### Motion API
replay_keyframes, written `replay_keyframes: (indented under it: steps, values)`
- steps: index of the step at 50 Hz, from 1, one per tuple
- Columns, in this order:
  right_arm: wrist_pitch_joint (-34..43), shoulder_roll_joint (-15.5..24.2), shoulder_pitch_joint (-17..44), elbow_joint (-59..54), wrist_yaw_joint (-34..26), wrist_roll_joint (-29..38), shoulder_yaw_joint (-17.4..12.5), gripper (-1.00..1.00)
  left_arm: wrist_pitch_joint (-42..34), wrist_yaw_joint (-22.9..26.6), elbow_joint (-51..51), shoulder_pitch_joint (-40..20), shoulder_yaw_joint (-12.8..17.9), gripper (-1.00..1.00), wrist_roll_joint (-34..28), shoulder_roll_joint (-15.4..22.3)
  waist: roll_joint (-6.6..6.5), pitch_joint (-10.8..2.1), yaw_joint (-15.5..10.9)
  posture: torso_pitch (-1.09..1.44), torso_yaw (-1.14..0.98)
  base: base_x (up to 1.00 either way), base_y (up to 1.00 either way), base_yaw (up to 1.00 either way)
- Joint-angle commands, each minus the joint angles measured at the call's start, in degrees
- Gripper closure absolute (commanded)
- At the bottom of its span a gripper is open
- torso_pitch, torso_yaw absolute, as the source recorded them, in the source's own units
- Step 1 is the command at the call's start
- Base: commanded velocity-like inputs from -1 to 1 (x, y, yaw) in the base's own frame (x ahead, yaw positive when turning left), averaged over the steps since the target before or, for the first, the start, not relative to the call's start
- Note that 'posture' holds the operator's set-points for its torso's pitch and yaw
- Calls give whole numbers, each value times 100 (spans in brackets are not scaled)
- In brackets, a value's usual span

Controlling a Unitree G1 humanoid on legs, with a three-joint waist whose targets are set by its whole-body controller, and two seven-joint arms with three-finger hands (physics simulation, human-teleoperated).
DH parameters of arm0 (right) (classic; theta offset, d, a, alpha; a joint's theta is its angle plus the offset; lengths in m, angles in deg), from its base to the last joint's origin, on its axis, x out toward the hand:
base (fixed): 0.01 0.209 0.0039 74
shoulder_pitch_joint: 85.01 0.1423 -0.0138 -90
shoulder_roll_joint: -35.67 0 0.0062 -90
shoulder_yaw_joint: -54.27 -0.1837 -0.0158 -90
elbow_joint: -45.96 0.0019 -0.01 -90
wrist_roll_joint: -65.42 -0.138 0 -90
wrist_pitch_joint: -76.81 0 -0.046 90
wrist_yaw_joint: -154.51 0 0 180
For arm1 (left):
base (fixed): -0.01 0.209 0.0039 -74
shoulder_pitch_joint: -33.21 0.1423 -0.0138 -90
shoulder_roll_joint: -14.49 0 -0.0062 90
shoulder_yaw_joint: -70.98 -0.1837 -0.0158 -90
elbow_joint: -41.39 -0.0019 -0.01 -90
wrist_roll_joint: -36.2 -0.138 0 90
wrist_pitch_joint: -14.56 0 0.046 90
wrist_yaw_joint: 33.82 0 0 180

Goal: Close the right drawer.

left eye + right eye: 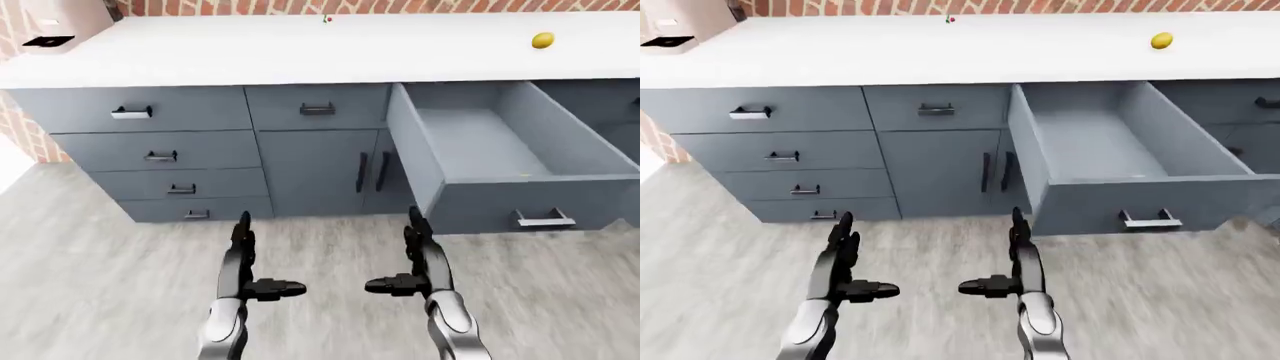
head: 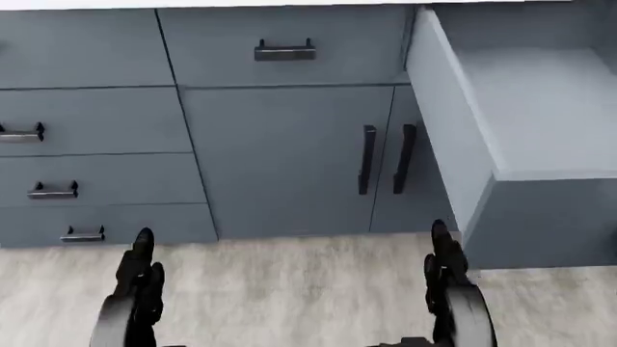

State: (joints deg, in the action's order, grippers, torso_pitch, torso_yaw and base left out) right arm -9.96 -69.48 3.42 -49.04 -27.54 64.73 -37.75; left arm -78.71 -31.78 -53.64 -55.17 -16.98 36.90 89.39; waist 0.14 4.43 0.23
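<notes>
The right drawer [image 1: 520, 199] is pulled far out of the grey cabinet, empty inside, with a silver handle [image 1: 543, 219] on its face. It also shows in the right-eye view [image 1: 1140, 202] and at the right edge of the head view [image 2: 540, 217]. My right hand [image 1: 408, 259] is open, fingers straight, just left of and below the drawer's face, not touching it. My left hand [image 1: 255, 259] is open and empty, further left over the floor.
A white counter [image 1: 300, 49] carries a yellow lemon [image 1: 542, 40] at the right and a white appliance [image 1: 50, 26] at the left. Closed drawers [image 1: 150, 150] stand at the left, cabinet doors [image 1: 320, 172] in the middle. Light wood floor [image 1: 100, 270] lies below.
</notes>
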Motion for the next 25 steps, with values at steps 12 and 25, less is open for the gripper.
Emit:
replay_keyframes:
  steps: [12,25]
  values:
    - [-553,10,-144,1390,25,8,-63,-100,130,44,1450,7,37,-100,83,9,41,-436,-44,0,0,0,0,0]
    - [-669,-43,-544,3474,-95,642,267,-100,-569,-290,4073,264,325,-100,107,-11,-1,-500,-30,0,0,0,0,0]
